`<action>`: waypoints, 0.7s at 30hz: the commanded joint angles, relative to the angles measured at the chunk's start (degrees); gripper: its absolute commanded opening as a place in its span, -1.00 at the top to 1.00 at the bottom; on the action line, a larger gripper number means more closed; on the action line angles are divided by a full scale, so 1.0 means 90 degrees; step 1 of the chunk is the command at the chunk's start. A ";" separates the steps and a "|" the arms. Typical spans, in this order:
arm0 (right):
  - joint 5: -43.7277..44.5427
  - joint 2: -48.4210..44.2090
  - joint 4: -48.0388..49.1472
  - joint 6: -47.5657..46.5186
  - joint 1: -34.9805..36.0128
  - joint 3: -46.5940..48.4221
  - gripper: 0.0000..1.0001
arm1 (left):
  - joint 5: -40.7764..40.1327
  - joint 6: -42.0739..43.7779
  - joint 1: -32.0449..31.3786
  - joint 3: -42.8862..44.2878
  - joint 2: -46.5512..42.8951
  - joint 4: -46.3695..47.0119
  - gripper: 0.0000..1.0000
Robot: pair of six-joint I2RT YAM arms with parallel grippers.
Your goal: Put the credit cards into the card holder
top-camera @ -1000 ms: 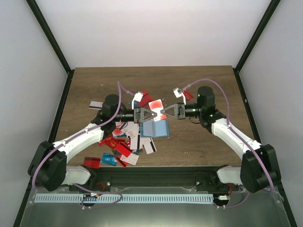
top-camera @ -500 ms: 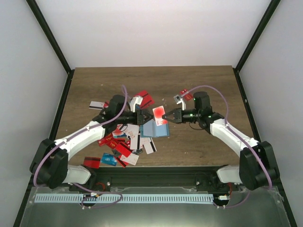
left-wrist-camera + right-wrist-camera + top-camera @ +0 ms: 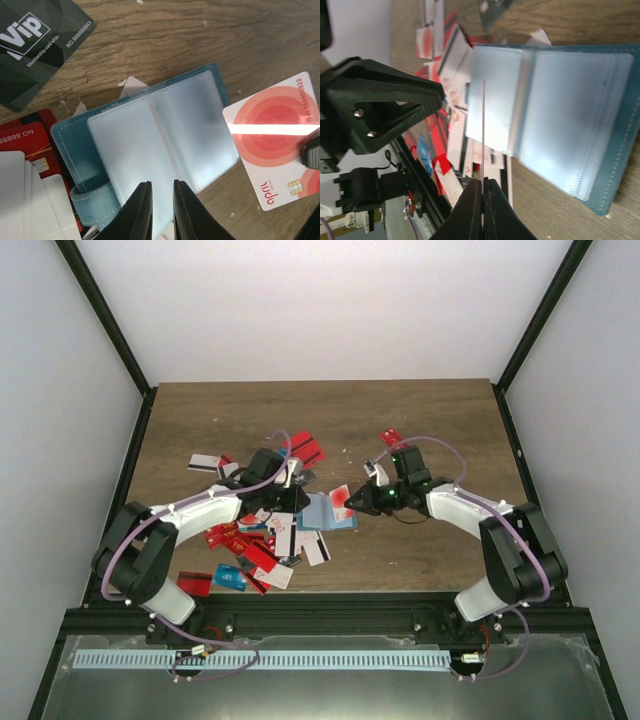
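The card holder (image 3: 322, 512) (image 3: 150, 135) (image 3: 560, 115) lies open on the table, teal with light blue pockets. My right gripper (image 3: 353, 502) (image 3: 483, 182) is shut on a white credit card with red rings (image 3: 341, 498) (image 3: 272, 145). That card appears edge-on (image 3: 483, 130) in the right wrist view, in front of the holder's left pocket. My left gripper (image 3: 296, 498) (image 3: 161, 187) hovers low over the holder's pocket. Its jaws stand a narrow gap apart with nothing between them. More credit cards (image 3: 250, 540) lie heaped left of the holder.
A dark VIP card (image 3: 35, 45) lies beyond the holder. Red cards (image 3: 25, 145) and white cards (image 3: 30, 200) sit beside its strap. Loose cards (image 3: 305, 450) (image 3: 205, 462) (image 3: 390, 437) lie farther back. A blue card (image 3: 230, 578) is near the front edge.
The left gripper let go of the red-ringed card and moved down over the holder. The right gripper kept the card and carried it down toward the holder.
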 commanded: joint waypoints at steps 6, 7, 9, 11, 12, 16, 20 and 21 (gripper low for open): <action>0.0418 0.0708 -0.0207 -0.0203 0.0249 0.0603 0.99 | -0.0127 0.0377 -0.0018 0.0404 0.0668 -0.0189 0.72; 0.0409 0.0772 -0.0207 -0.0219 0.0271 0.0644 0.99 | -0.0142 0.0397 -0.0018 0.0433 0.0723 -0.0213 0.73; 0.0405 0.0903 -0.0197 -0.0233 0.0304 0.0724 0.99 | -0.0211 0.0427 -0.0018 0.0494 0.0838 -0.0295 0.74; 0.0411 0.1014 -0.0197 -0.0253 0.0324 0.0786 0.99 | -0.0303 0.0452 -0.0018 0.0506 0.0891 -0.0362 0.75; 0.0416 0.1053 -0.0197 -0.0251 0.0328 0.0814 0.99 | -0.0369 0.0457 -0.0018 0.0511 0.0908 -0.0398 0.76; 0.0400 0.1201 -0.0180 -0.0275 0.0361 0.0897 0.99 | -0.0560 0.0470 -0.0018 0.0440 0.0902 -0.0459 0.78; 0.0361 0.1339 -0.0131 -0.0270 0.0418 0.0947 0.99 | -0.0575 0.0453 -0.0013 0.0330 0.0901 -0.0440 0.80; 0.0358 0.1369 -0.0124 -0.0273 0.0429 0.0963 0.99 | -0.0580 0.0453 -0.0018 0.0314 0.0899 -0.0431 0.79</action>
